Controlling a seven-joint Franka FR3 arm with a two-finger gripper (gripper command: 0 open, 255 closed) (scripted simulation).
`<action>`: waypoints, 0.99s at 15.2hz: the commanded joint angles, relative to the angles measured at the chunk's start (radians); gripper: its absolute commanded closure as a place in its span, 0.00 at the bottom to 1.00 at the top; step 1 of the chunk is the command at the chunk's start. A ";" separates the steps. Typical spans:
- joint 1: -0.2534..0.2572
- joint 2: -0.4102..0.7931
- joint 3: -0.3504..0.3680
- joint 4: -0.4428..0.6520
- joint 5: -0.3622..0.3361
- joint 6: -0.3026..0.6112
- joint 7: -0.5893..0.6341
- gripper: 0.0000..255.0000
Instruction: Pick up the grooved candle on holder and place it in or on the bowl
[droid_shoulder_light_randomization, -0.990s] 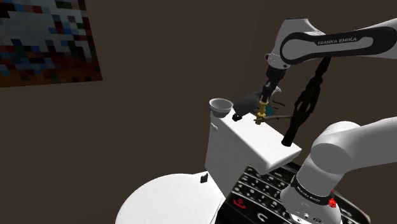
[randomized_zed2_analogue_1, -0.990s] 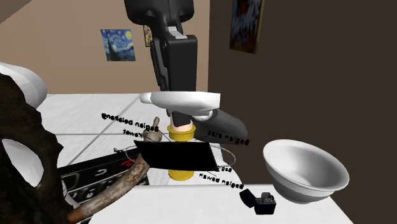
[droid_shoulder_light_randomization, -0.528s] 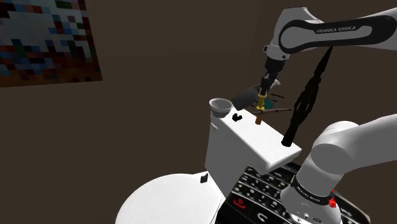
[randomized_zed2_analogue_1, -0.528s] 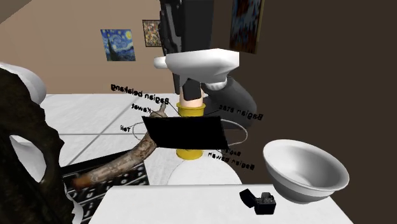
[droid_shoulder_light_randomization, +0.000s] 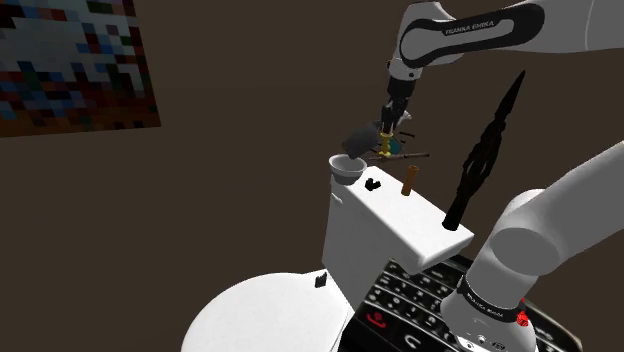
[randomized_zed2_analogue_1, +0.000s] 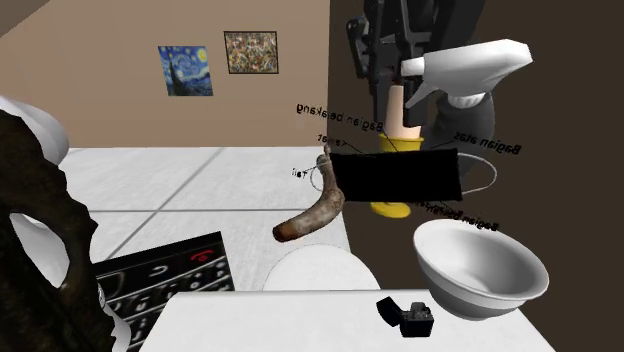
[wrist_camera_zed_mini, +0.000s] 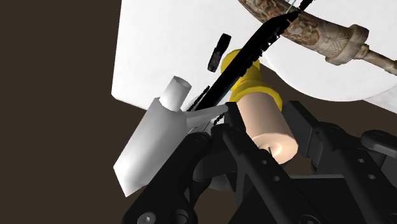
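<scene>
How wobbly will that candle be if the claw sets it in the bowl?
Probably quite wobbly. The tall, narrow peach candle on its yellow holder looks top-heavy, and the round white bowl has a curved inside, so it may lean or tip. It seems stiff, sitting straight in the black claw.

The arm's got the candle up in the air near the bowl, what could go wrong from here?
The tool grips the candle by its upper end, so the yellow holder may tilt or slip. The brown curved piece juts sideways and could strike the bowl, which sits at a corner of the white surface and might be knocked off.
</scene>
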 joint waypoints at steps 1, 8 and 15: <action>0.010 0.080 -0.004 0.079 0.015 0.001 -0.004 1.00; 0.030 0.361 -0.011 0.404 0.078 -0.047 -0.022 1.00; 0.029 0.467 -0.012 0.488 0.102 -0.027 -0.027 1.00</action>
